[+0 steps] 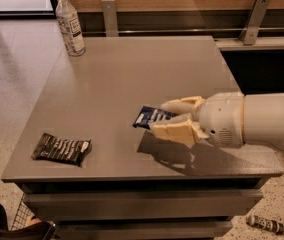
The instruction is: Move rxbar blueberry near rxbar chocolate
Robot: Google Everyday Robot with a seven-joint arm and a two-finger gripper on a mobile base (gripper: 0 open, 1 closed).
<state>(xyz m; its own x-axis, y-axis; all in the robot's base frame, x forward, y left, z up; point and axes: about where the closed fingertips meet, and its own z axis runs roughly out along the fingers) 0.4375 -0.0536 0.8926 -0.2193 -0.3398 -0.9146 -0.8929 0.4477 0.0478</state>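
Gripper (158,117) is above the table (132,69) near the front edge, right of mid, pinched shut on the rxbar blueberry (146,118), which is held off the surface. Rxbar chocolate (62,149) lies flat by the front-left corner, well apart. Water bottle (70,24) at far-left corner, no issue. Risks imo: only one end of the wrapper is gripped, so it could slip en route. A drop close to the front edge may slide off, and an overshoot could shove the chocolate.

Two bars (151,116) (62,149), one bottle (70,24), one gripper (159,118) above table (132,69).
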